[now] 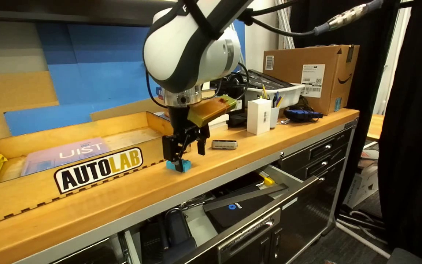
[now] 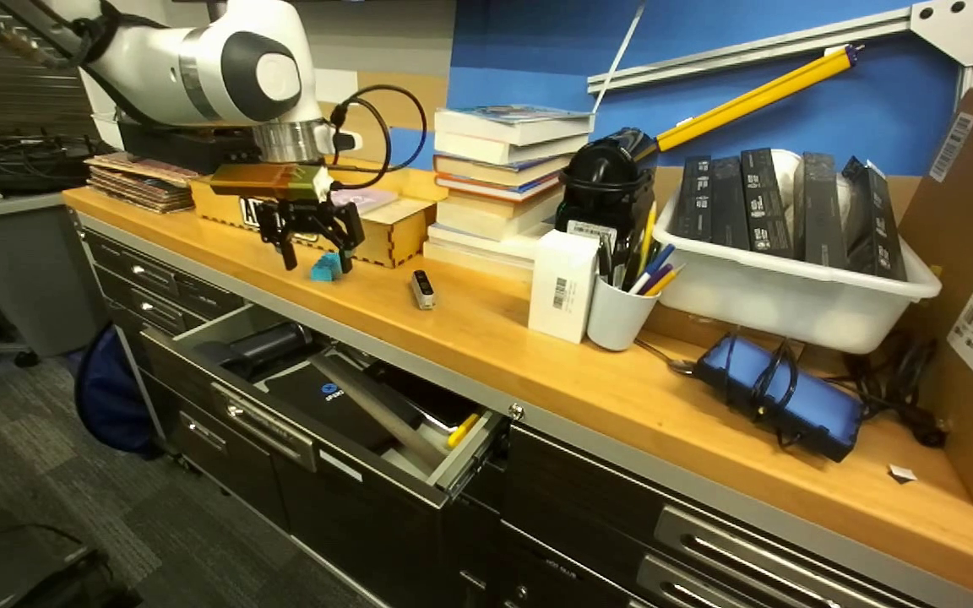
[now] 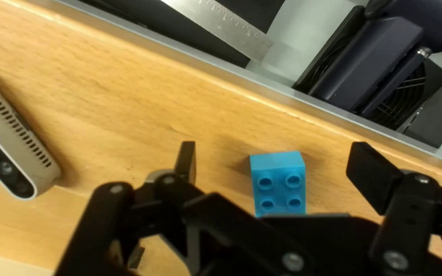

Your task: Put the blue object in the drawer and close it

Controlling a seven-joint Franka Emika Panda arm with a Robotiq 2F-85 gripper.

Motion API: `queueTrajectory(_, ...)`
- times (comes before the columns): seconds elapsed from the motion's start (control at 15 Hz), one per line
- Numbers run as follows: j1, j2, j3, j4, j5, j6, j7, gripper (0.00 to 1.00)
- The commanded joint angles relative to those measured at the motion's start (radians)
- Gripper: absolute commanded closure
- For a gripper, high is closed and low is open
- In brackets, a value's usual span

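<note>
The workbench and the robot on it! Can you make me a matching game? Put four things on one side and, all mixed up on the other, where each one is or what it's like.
Things:
1. small block
2. drawer
3. gripper
4. white box

Mixed up:
A. pulled open, with a ruler inside
B. standing beside the pen cup
C. bright blue, on the wooden worktop
D. fingers spread apart, holding nothing

Right pairs: 1-C, 2-A, 3-D, 4-B.
</note>
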Motion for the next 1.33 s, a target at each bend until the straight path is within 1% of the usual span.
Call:
queueTrajectory(0.0, 0.015, 0.061, 0.002, 0.074, -0.017, 0.008, 0.010, 0.00)
queueTrajectory(0.07, 0.019, 0.068, 0.001, 0.081, -0.024, 0.007, 0.012, 0.00)
queueTrajectory(0.13, 0.024, 0.073, -0.002, 0.086, -0.033, 0.010, 0.021, 0.25)
queueTrajectory(0.2, 0.024, 0.073, -0.005, 0.089, -0.034, 0.011, 0.024, 0.27)
queueTrajectory(0.27, 0.024, 0.073, -0.007, 0.091, -0.035, 0.014, 0.026, 0.34)
queueTrajectory(0.33, 0.021, 0.063, -0.009, 0.084, -0.035, 0.020, 0.030, 0.44)
queueTrajectory(0.4, 0.019, 0.055, -0.012, 0.079, -0.037, 0.025, 0.035, 0.51)
queueTrajectory(0.47, 0.018, 0.041, -0.017, 0.064, -0.045, 0.034, 0.044, 0.60)
queueTrajectory(0.53, 0.017, 0.030, -0.022, 0.054, -0.056, 0.035, 0.047, 0.66)
queueTrajectory(0.67, 0.008, -0.008, -0.032, 0.023, -0.073, 0.002, 0.032, 0.82)
queueTrajectory(0.73, -0.007, -0.040, -0.036, -0.006, -0.065, -0.022, 0.002, 0.88)
queueTrajectory(0.87, -0.035, -0.109, -0.041, -0.074, -0.039, -0.066, -0.064, 0.88)
queueTrajectory(1.07, -0.080, -0.204, -0.049, -0.193, 0.007, -0.126, -0.226, 0.88)
queueTrajectory(1.2, -0.098, -0.238, -0.062, -0.251, 0.015, -0.155, -0.298, 0.88)
queueTrajectory(1.27, -0.105, -0.233, -0.071, -0.264, 0.023, -0.165, -0.337, 0.88)
